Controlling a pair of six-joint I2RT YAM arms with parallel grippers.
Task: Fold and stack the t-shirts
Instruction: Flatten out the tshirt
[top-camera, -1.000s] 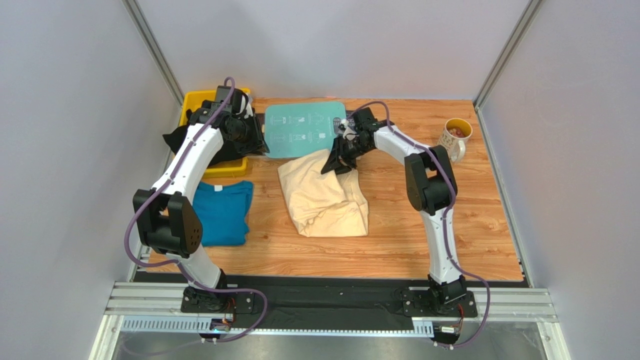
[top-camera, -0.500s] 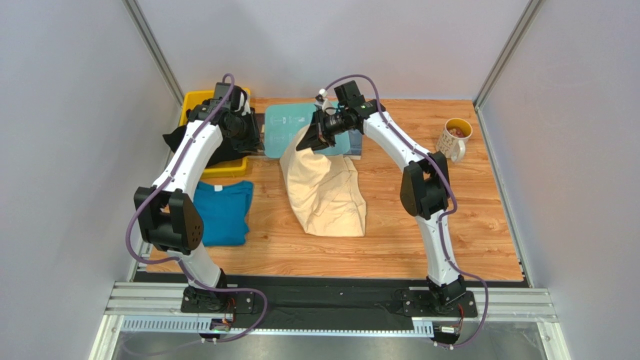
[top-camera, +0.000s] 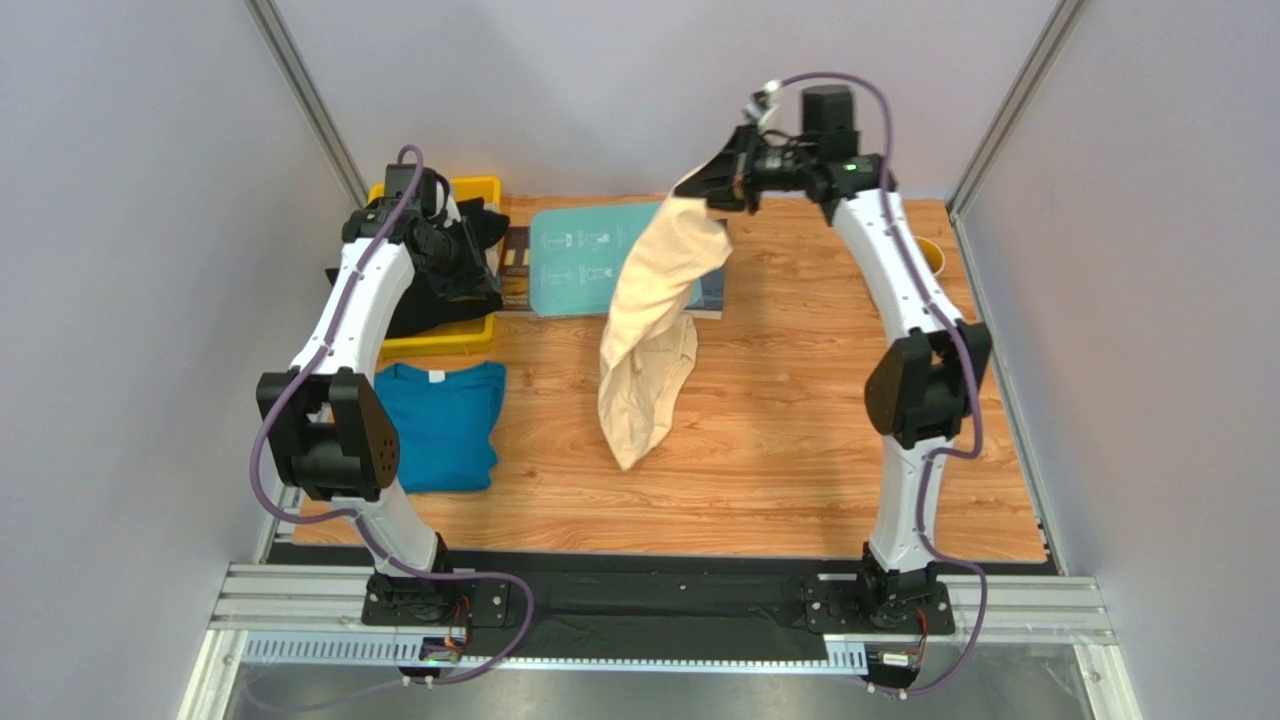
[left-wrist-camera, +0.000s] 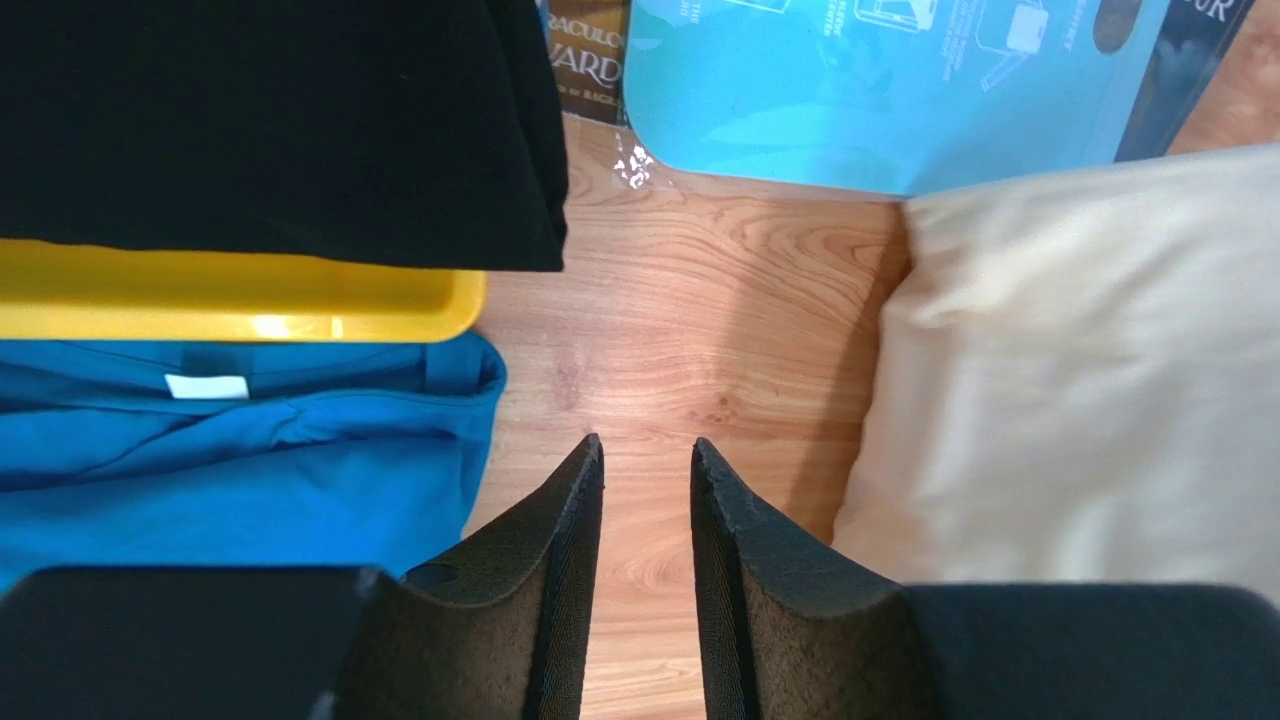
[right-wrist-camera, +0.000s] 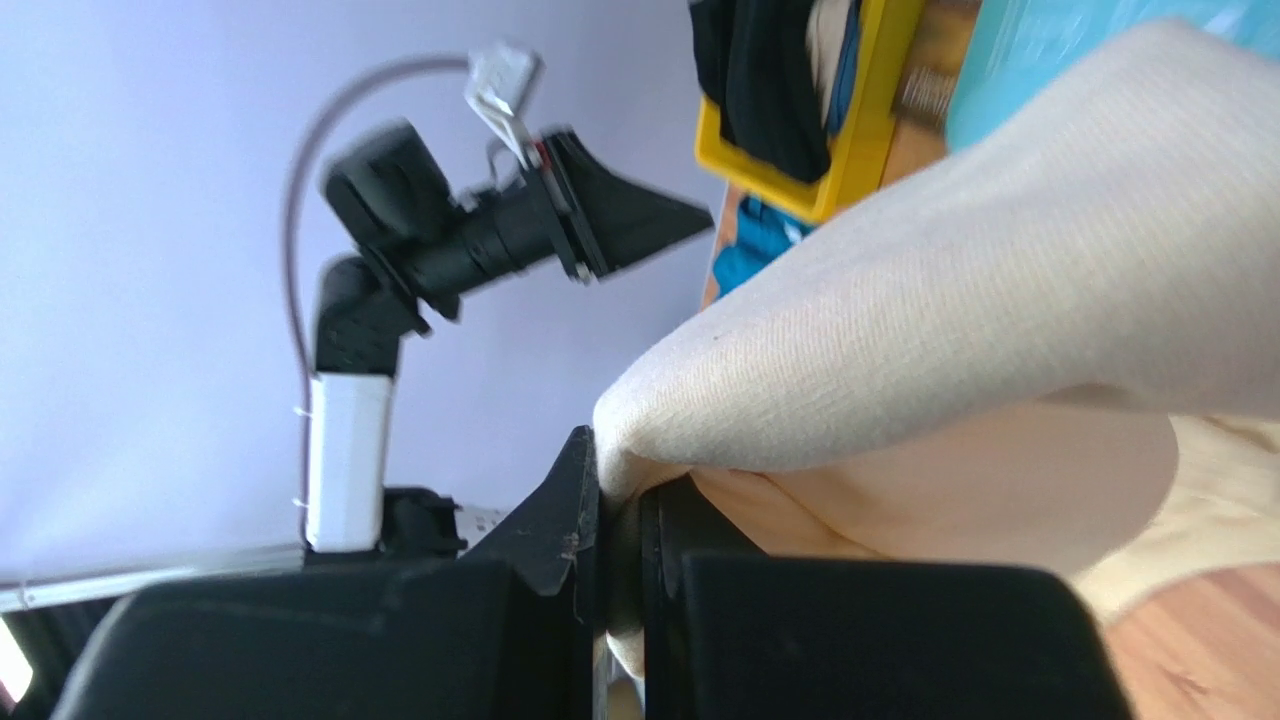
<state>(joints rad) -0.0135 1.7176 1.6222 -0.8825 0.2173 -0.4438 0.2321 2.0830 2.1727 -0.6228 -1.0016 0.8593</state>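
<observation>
Wooden tabletop, light plank grain, both arms based at its near edge.

Pale cream-yellow cloth t-shirt: hoisted, hanging in a long narrow drape from high above the far middle of the table. Lower end reaches down towards the table centre; cannot tell if it touches the wood. The upper part hangs in front of the board's right side.

Teal-blue cloth t-shirt: folded flat on the near left of the table, just in front of the bin, white neck label showing.

Black cloth t-shirt: heaped in the yellow plastic bin at the far left corner, spilling over its side rims.

Flat rigid teal board with white print: lying at far centre, beside the bin.

Right gripper: raised high, jaws pinched tight on a bunched fold of the cream shirt, carrying its weight.

Left gripper: well above bare wood between the blue shirt and the cream one, fingers a narrow gap apart, nothing between them.
</observation>
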